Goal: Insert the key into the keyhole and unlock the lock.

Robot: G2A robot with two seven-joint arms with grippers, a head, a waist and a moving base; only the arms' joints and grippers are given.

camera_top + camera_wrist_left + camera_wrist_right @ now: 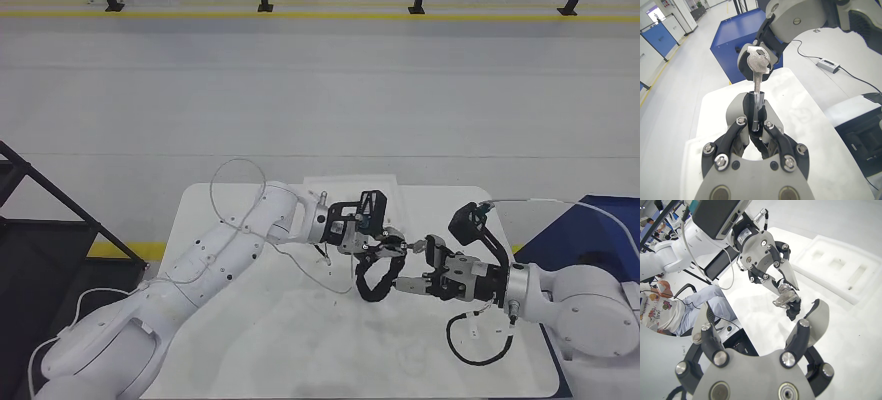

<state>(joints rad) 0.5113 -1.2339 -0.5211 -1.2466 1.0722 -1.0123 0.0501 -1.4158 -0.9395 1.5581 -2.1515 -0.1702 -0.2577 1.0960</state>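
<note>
Now the flat silver key [758,60] stands tip-first in the keyhole [757,92].
Your left tool [755,106] pinches the chrome lock cylinder [757,111] steady; your right tool [762,309] is spread beside the key's head.

Your bench [300,350] is a white slab with rounded corners on a pale grey floor [320,90]. At twelve o'clock a yellow line [320,15] crosses the floor, black stand feet [265,6] spaced along it. At nine o'clock you have a black frame [40,270], a short yellow stripe [120,249] just beside it. At three o'clock stands a blue cabinet [600,235]. A white foam tray [829,245] with three recesses lies at the bench's twelve o'clock edge. A grey power brick [828,65] with black cable lies on the floor. Blue partitions [659,39] stand farther off. Light is bright and even.
</note>
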